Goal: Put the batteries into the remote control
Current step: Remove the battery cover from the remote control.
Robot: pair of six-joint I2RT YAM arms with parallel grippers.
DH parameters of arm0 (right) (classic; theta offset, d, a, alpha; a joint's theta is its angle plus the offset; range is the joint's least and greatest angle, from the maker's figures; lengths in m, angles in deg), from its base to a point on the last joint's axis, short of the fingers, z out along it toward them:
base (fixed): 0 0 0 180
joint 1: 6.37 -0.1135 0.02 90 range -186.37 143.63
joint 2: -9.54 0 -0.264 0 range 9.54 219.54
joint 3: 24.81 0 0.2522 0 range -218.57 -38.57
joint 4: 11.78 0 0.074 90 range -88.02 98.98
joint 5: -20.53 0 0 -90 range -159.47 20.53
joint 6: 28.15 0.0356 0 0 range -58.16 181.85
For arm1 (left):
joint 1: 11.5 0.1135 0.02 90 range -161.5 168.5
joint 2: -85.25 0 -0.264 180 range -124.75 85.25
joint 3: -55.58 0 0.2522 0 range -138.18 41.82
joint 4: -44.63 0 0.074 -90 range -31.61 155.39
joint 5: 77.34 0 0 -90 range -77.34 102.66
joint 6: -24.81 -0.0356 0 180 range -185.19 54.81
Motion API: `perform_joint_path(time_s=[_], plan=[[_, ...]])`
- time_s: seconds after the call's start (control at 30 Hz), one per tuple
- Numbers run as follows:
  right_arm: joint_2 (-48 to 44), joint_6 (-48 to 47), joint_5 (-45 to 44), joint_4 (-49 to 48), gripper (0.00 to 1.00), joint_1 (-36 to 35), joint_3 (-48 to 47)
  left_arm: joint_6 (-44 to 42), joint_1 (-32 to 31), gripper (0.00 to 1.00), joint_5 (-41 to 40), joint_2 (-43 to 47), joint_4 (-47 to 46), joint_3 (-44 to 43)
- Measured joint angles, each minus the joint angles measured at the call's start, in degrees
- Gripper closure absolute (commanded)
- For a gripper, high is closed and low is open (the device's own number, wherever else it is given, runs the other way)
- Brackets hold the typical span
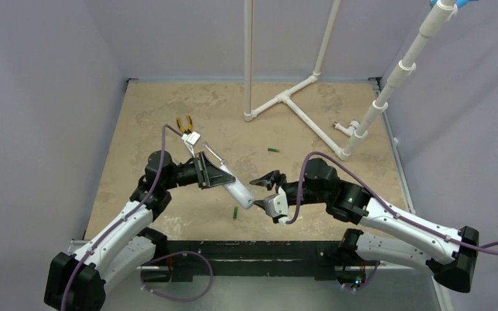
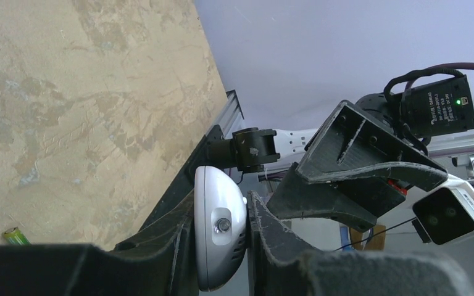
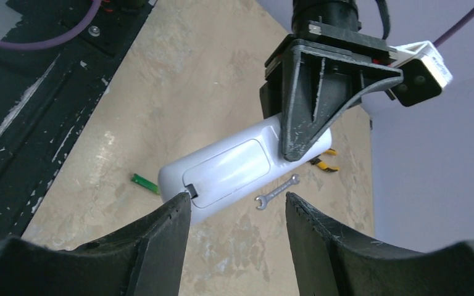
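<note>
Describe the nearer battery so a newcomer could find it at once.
Above the tan table, find the white remote control held by the left arm's fingers. Beside its free end, toward the arm bases, lies a tiny green battery; its twin lies farther back, toward the white pipes.

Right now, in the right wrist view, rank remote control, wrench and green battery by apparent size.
1. remote control, held nearer the camera.
2. wrench.
3. battery, slightly shorter; one end may be hidden.

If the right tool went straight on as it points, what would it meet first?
Probably the remote control, held by the left tool; its end sits just ahead of the open right tool.
</note>
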Motion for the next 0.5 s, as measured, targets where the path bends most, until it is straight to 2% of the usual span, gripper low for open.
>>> perform_joint_path(time_s=[0.5], plan=[[4.5,-0.4,2.6,1.8,0.47,0.0,0.0,0.3,0.0,1.0,1.1,-3.0,-3.1,-0.2]])
